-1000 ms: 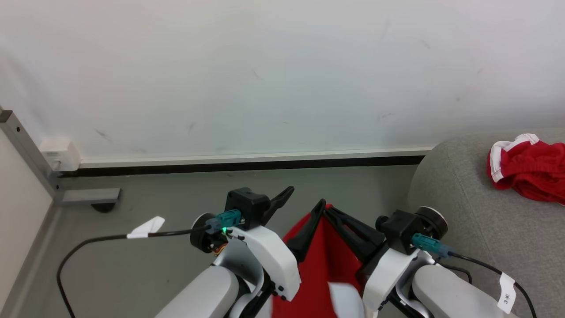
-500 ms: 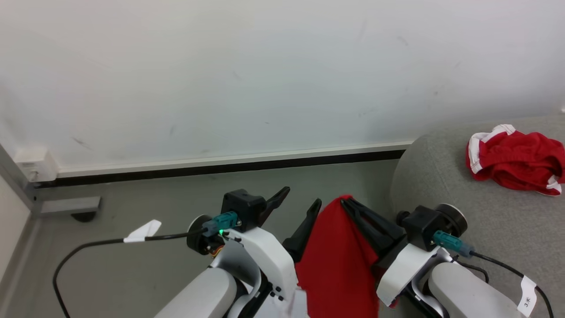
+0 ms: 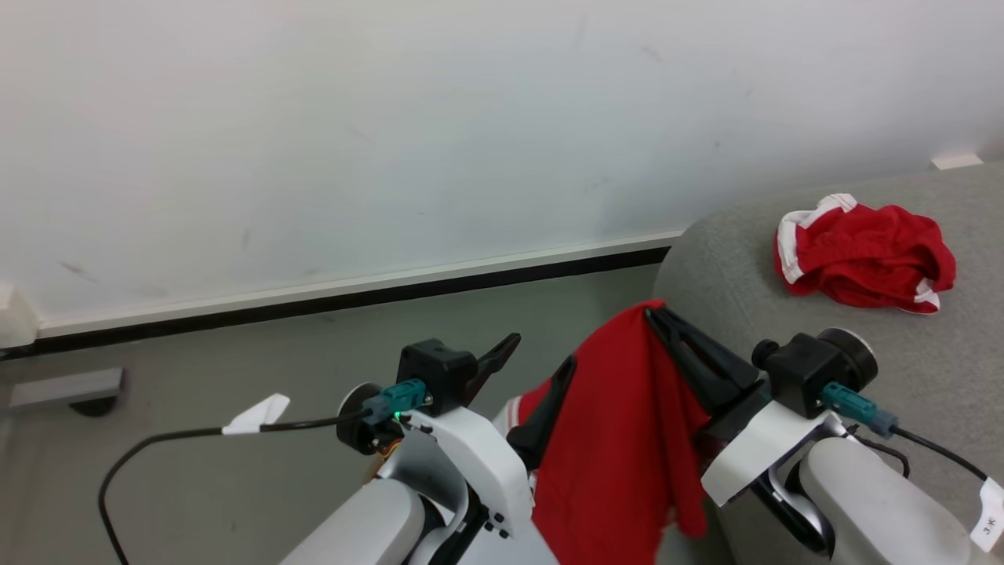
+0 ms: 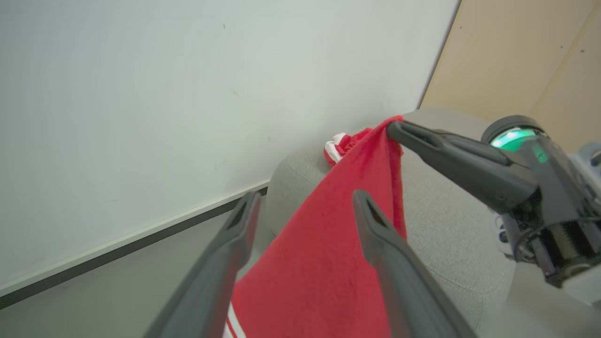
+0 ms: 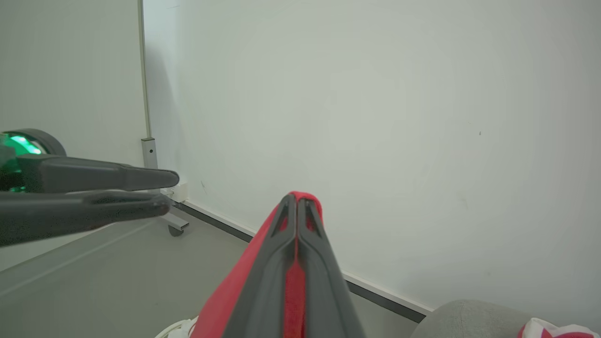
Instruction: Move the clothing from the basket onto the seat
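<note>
My right gripper (image 3: 657,320) is pinched on the top edge of the red garment (image 3: 620,447), which hangs limp off the tips just beside the left edge of the seat (image 3: 941,353), not on it yet. My left gripper (image 3: 540,353) is spread wide with nothing in it (the cloth hangs right next to it). The other red piece (image 3: 863,255) lies crumpled on the seat toward its back edge. Stuff looks thin, light and floppy, so I figure it could slip from a small pinch; I'd grab a bunched fold or the striped hem.
</note>
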### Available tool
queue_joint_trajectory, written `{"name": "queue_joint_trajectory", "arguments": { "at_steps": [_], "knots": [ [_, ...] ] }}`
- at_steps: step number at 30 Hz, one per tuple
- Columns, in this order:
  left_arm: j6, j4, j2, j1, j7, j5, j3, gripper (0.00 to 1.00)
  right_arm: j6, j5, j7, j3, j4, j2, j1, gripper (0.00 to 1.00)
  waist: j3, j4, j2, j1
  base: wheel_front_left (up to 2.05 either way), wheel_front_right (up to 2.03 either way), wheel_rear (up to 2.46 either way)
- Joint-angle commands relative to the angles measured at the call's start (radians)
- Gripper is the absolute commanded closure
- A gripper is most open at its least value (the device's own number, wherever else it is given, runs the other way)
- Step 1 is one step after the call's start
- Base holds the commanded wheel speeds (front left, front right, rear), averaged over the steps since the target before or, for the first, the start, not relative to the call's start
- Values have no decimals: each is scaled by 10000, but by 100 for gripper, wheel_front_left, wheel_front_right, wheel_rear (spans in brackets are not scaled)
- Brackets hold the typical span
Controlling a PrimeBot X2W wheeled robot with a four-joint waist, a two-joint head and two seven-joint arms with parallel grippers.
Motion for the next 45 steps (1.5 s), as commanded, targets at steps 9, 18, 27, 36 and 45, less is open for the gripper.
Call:
{"name": "queue_joint_trajectory", "arguments": {
  "at_steps": [9,18,27,36,45],
  "knots": [
    [68,-272,-11,149,-87,-64,-104,0,-26,-336,-38,-805,-717,-578,279,100,148,-859,0,-1,0,0,0],
    [125,-653,-52,150,-6,34,-278,0,-24,-612,-37,-1887,-1501,-1041,693,100,317,-1738,0,-1,0,0,0],
    [120,-755,-115,16,40,41,-428,0,-26,-644,-37,-2614,-1706,-1100,791,100,640,-2049,0,-1,0,0,0],
    [23,-903,-32,-491,341,183,-544,0,-26,-488,-37,-3841,-975,-1024,-387,100,1896,-1635,0,-1,0,0,0],
    [-270,-1118,123,-1733,802,624,-691,0,-26,-1075,32,-6448,955,-1533,-3766,100,3920,-774,0,-1,0,0,0]
  ]
}}
